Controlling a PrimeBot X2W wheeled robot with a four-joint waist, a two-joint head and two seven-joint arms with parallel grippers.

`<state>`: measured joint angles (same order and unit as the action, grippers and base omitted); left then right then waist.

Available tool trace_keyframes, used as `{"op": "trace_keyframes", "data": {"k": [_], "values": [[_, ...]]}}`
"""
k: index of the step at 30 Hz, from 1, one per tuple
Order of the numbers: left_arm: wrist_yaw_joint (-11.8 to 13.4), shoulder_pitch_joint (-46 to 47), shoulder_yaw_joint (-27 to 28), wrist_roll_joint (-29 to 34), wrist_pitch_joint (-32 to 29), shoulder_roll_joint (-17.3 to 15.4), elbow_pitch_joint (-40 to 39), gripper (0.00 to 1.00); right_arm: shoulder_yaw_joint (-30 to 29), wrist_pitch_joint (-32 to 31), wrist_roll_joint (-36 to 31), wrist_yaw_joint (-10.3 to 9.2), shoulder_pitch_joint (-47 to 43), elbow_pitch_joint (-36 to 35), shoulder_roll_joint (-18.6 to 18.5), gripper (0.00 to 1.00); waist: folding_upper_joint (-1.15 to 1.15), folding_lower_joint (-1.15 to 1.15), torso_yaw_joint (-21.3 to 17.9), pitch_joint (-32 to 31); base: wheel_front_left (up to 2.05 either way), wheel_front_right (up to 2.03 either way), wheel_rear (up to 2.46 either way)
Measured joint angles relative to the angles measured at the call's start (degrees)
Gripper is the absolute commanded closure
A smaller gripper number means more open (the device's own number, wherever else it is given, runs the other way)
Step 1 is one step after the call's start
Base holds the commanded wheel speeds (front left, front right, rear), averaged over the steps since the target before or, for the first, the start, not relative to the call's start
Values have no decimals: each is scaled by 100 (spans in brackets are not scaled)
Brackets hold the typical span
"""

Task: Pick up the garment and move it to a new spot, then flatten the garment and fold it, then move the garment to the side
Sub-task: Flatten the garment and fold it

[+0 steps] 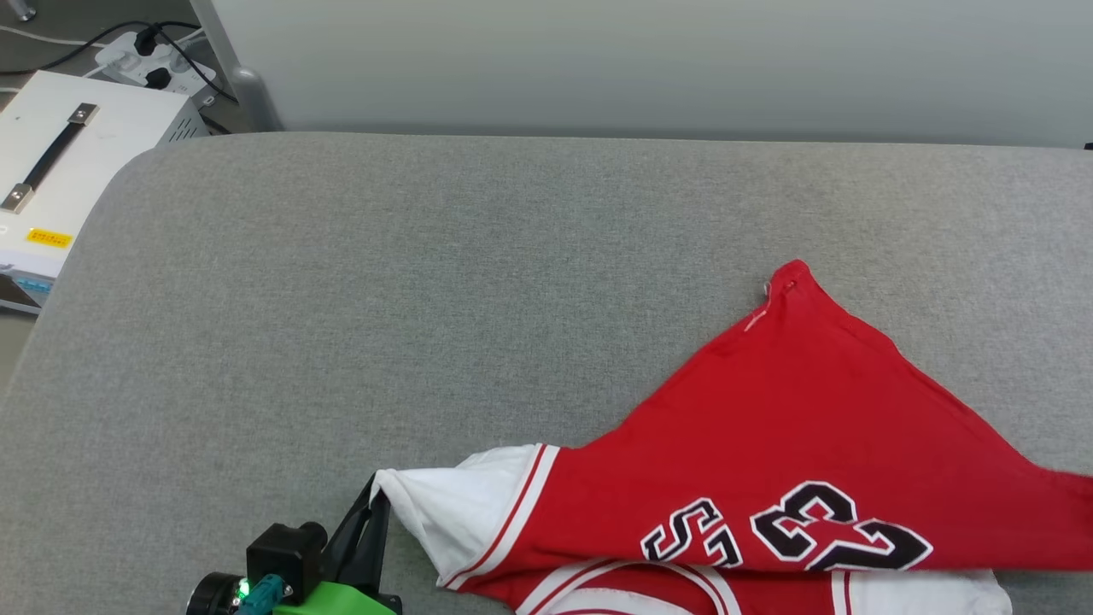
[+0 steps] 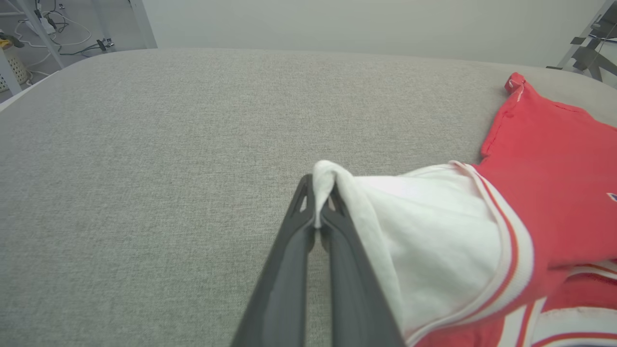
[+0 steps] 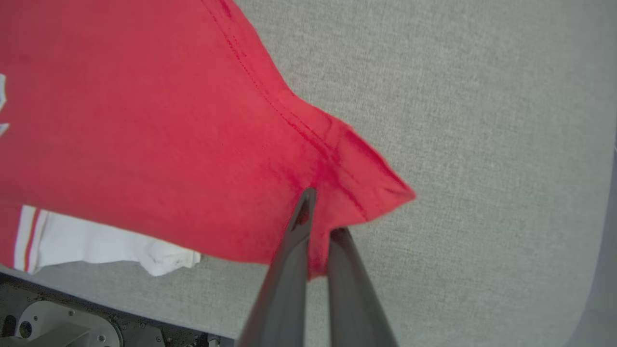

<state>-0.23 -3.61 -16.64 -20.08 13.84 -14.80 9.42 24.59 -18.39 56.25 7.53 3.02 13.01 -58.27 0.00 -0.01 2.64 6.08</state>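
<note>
The garment gripped at two ends on the grey padded surface
The left gripper is clamped tight on the tip of a white sleeve, at 7 o'clock in the head view. The right gripper is closed on a red hem corner. The garment covers the 4 to 5 o'clock part of the surface, number 23 upside down, one red corner pointing to 12 o'clock, a second sleeve tucked beneath at the near edge. A white box sits at 10 o'clock, off the surface
</note>
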Motion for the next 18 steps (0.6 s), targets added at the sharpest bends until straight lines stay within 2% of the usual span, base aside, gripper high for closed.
{"op": "trace_keyframes", "data": {"k": [5, 10, 11, 12, 18], "values": [[-3, 2, -12, -11, 23, -2, 58, 100, -430, -26, -1, 0, -922, 186, 590, 100, 0, 0, 0, 16, 0, 0, 0], [-4, 13, -21, -19, 25, -2, 118, 100, -737, -154, -320, 0, -1297, 201, 1018, 100, 0, 0, 34, 66, 0, 0, 0], [-4, 14, -21, -19, 25, -3, 126, 100, -850, -153, -369, 0, -1311, 176, 1105, 78, 0, 0, 36, 70, 0, 0, 0], [-4, 14, -19, -21, 26, -3, 136, 100, -972, -152, -433, 0, -1316, 133, 1174, 0, 0, 0, 34, 70, 0, 0, 0], [-5, 15, -22, -36, 32, -11, 174, 100, -1774, -155, -563, 0, -1307, -346, 1386, 0, 0, 0, 27, 45, 0, 0, 0]]}}
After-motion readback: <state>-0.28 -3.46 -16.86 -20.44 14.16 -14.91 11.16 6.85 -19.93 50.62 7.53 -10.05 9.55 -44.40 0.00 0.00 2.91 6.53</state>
